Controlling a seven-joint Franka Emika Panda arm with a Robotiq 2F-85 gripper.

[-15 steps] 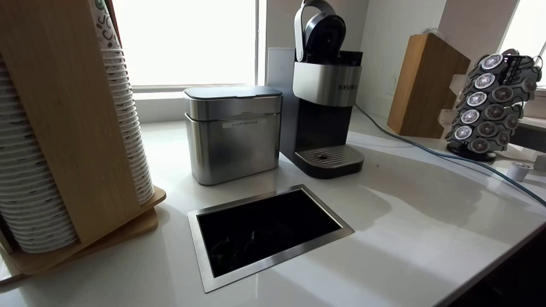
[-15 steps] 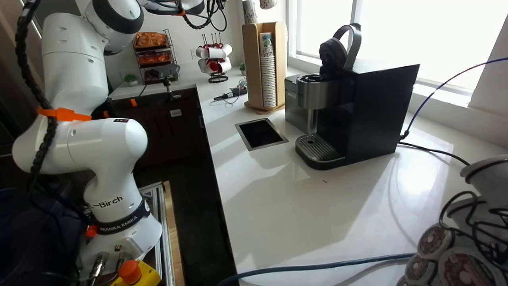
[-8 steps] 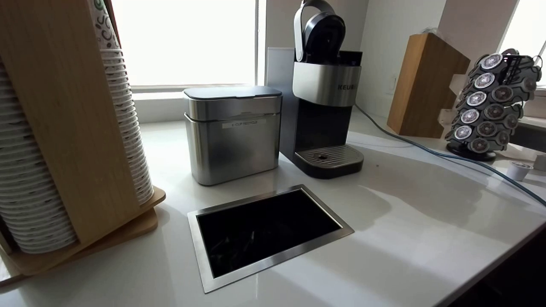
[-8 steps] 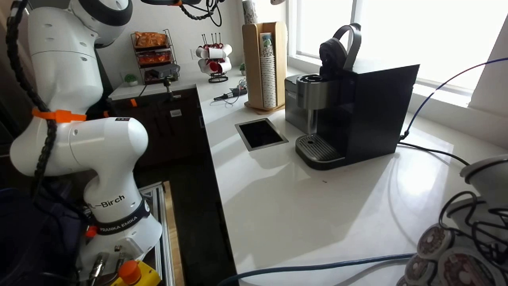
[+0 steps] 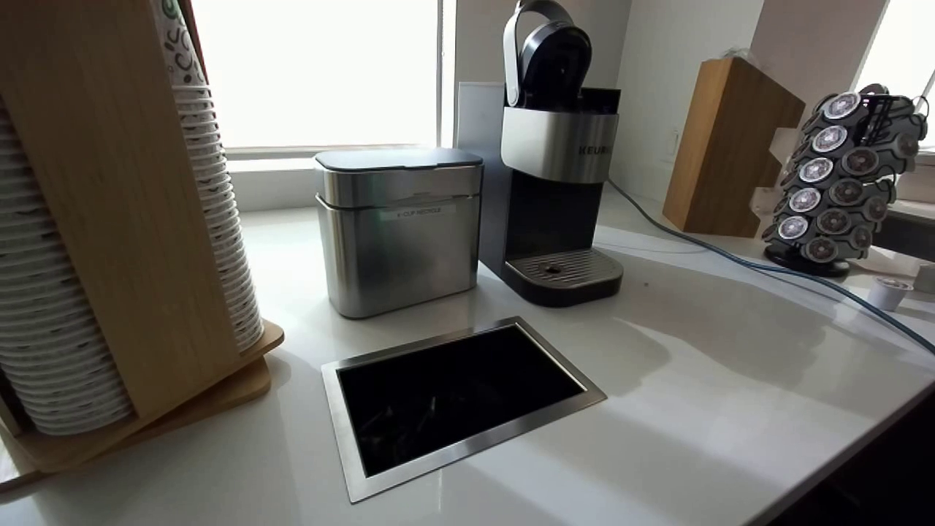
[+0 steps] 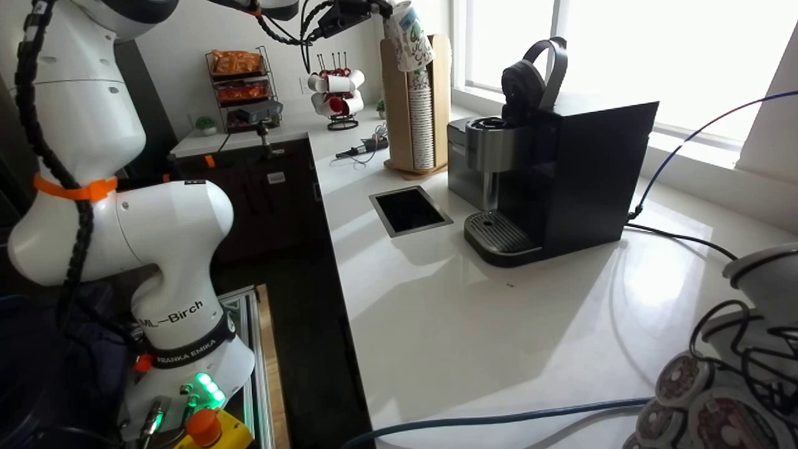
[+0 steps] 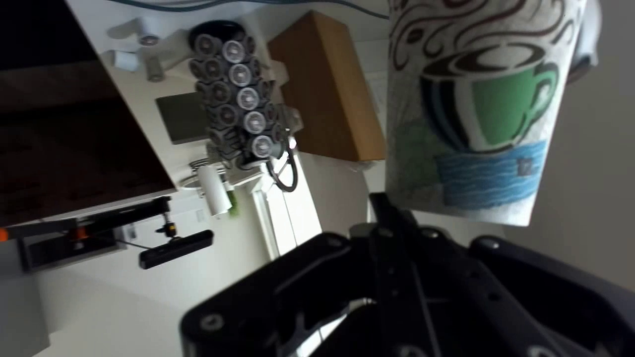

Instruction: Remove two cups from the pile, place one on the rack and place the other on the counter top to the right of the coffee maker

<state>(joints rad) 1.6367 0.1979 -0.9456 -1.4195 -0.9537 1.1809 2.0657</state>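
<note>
Gripper [image 7: 393, 208] clamped on tilted printed cup [image 6: 411, 40]; pile [image 6: 422, 128] lower than gripper. Likely step: transfer. Next: level it, carry toward coffee maker [image 6: 570, 174], lower gently.

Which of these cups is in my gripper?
The tilted cup showing a green mug print, held in the gripper by its narrow end; those in the pile stand nested inside the wooden holder.

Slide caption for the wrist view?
Black two-fingered claw grips a tapered, mug-printed white disposable cup by its narrow end; behind, a boxy brown wooden stand and round dark pod carousel.
</note>
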